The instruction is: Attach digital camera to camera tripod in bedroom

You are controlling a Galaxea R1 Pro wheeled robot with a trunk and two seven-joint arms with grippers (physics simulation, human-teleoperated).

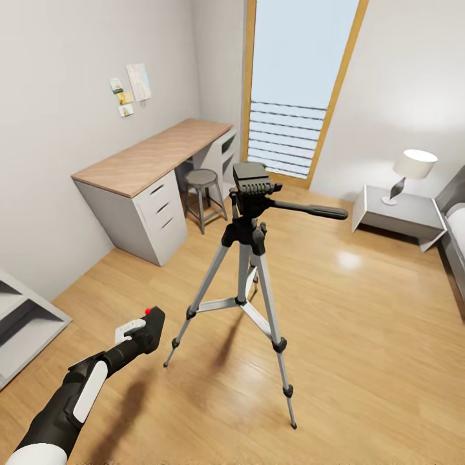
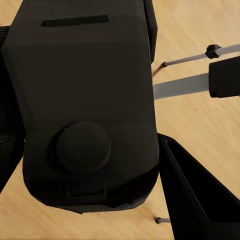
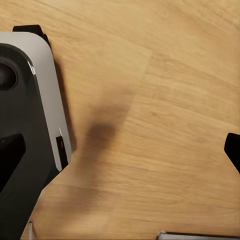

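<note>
In bedroom, carrying digital camera [image 1: 150, 323] clamped in left gripper [image 1: 143, 330] toward camera tripod [image 1: 248, 245]; next: lift and align onto head plate [image 1: 250, 173]; right claw state unclear

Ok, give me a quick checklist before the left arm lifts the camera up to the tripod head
1. Digital camera held in the left gripper: ok, finger alongside the body.
2. Camera tripod upright, three legs spread on the floor: ok.
3. Flat head plate bare and reachable: ok.
4. Pan handle points away from the left arm: ok.
5. Camera at plate height: not ok, it sits well below.
6. Right gripper state: cannot tell.
</note>
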